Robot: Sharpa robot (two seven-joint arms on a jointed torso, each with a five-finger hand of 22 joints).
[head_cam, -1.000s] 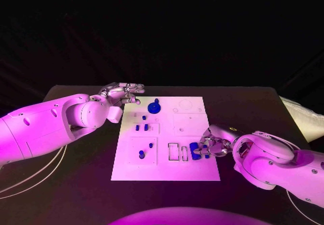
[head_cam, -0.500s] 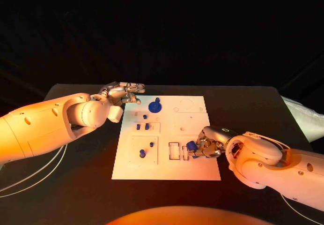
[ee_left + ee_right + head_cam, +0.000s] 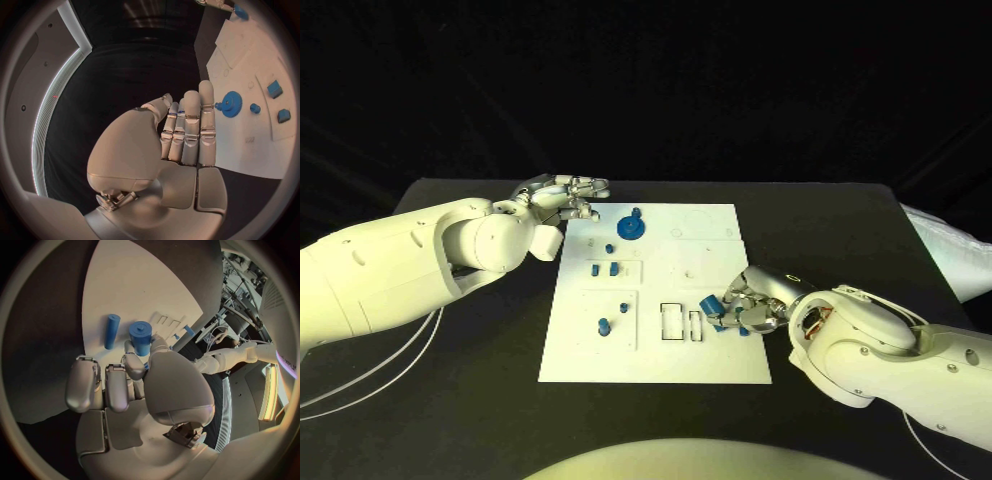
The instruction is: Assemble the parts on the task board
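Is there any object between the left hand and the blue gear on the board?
Nothing visible. The left hand hovers empty at the task board's far left corner, and only bare white board lies between it and the blue gear.

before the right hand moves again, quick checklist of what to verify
1. Right hand has hold of a blue part: ok, a cylinder sits pinched at its fingertips.
2. Part is lined up over its slot: cannot tell, the fingers hide the board beneath.
3. Loose blue rod is free of the fingers: ok, it lies beside them on the task board.
4. Left hand is out of the way: ok, at the board's far corner, holding nothing.
5. Blue gear is undisturbed: ok, far from the right hand.
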